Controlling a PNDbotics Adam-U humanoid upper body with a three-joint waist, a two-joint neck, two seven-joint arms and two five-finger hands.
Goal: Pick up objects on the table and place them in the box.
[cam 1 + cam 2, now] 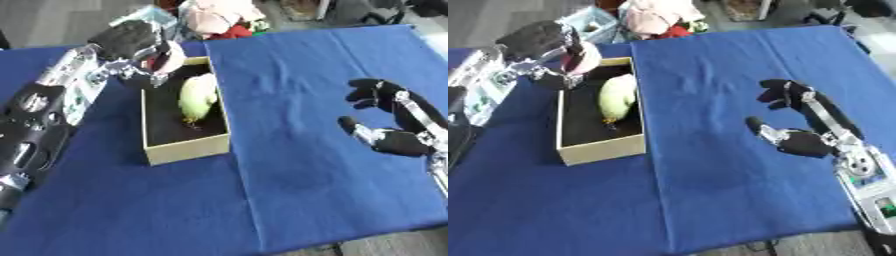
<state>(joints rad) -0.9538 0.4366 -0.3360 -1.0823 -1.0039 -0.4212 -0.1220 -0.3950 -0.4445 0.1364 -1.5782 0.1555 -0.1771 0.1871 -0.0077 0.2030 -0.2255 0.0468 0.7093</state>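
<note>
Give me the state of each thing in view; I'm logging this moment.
box: open, upright on the blue cloth.
green toy bird: lying inside the box.
red and white object: held over the box's far end.
left hand: curled round that object.
right hand: open, holding nothing.

The left hand hangs over the box's far end, blocking entry there. A green toy bird sits right of the box's middle; its near end lies free. The cloth between box and right hand lies bare.
</note>
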